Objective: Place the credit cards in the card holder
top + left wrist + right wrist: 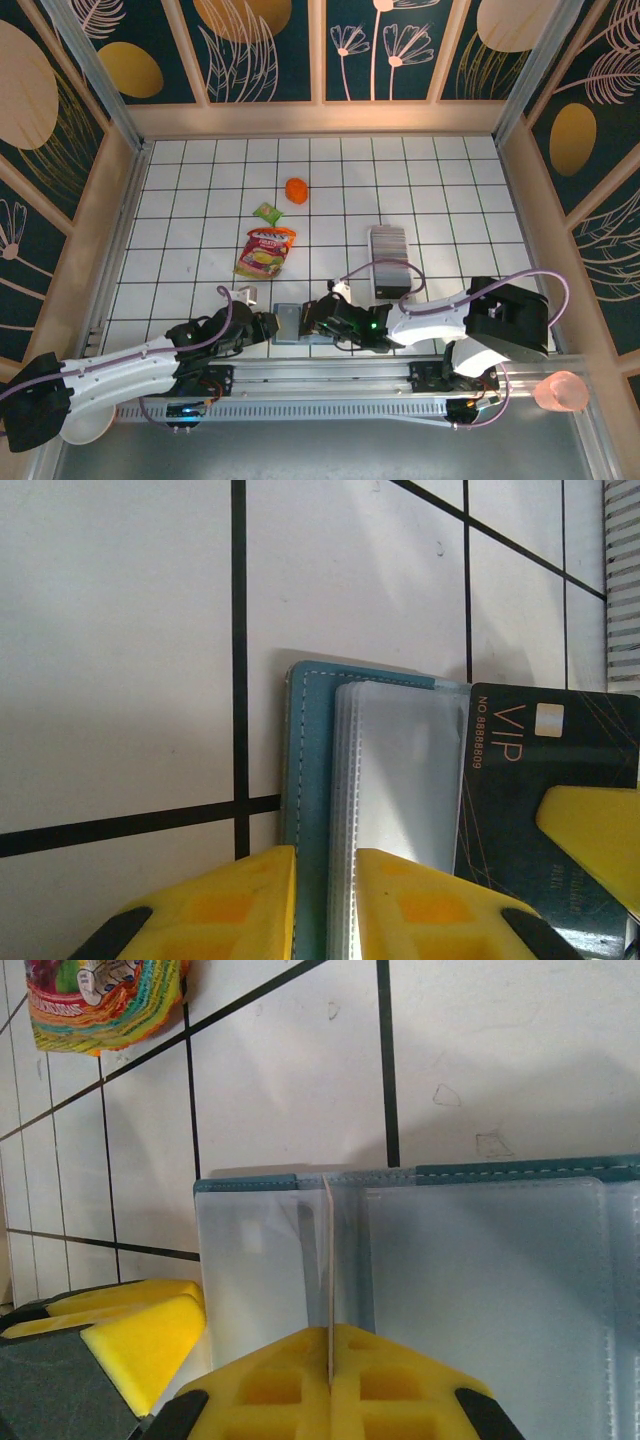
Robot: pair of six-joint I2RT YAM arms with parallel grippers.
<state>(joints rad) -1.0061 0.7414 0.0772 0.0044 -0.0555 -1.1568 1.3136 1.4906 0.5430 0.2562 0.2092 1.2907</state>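
Notably, one teal, stitched, clear-sleeved holder [288, 322] is lying open; left gripper [325, 855] is clamping its edge; right gripper [330, 1335] is pinching one thin dark card [530, 770] over it; one dense card row [387, 250] is standing beyond it.

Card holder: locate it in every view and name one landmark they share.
Top external: card holder low centre, near the front edge of the table.
Left wrist: card holder lower middle, teal cover and clear sleeves running off the bottom.
Right wrist: card holder across the lower half, clear sleeves under a teal rim.
Shared landmark: the table's black grid lines.
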